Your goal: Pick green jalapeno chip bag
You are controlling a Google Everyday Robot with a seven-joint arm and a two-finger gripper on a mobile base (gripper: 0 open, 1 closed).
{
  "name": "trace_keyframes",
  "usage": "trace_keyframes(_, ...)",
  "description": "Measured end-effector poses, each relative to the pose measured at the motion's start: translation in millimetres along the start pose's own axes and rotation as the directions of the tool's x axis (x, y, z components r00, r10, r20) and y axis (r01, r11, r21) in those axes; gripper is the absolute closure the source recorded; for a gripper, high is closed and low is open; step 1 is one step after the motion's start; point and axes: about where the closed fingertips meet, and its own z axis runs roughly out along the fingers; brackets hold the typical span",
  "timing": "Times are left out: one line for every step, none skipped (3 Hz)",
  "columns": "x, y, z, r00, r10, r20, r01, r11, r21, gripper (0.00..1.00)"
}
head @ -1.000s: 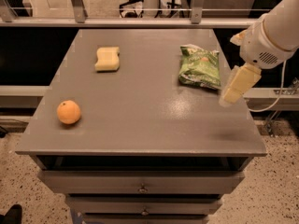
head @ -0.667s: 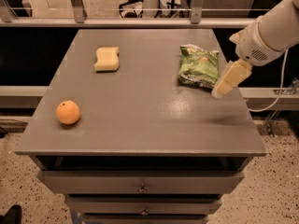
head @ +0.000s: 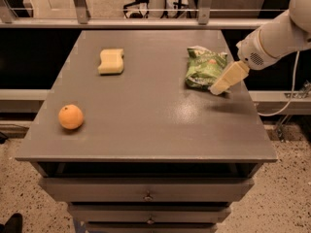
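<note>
Gripper (head: 218, 88) beside green jalapeno chip bag (head: 203, 68)

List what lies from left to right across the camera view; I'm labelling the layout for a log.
orange → yellow sponge → green jalapeno chip bag → gripper, at the bag's right edge.

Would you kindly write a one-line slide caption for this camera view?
Gripper beside the green jalapeno chip bag on a grey tabletop, with a yellow sponge and an orange.
</note>
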Motion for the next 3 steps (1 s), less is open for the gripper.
trace_keyframes(-2.9,-1.8,19.1,0.997,0.075,0.026,-0.074,0.9972,-0.012,0.0)
trace_keyframes(-10.1,1.9,34.4,0.99,0.126,0.062,-0.124,0.9916,-0.035,0.26)
trace_keyframes(-14.5,3.6,36.6,0.988,0.133,0.083,-0.13,0.9907,-0.04,0.49)
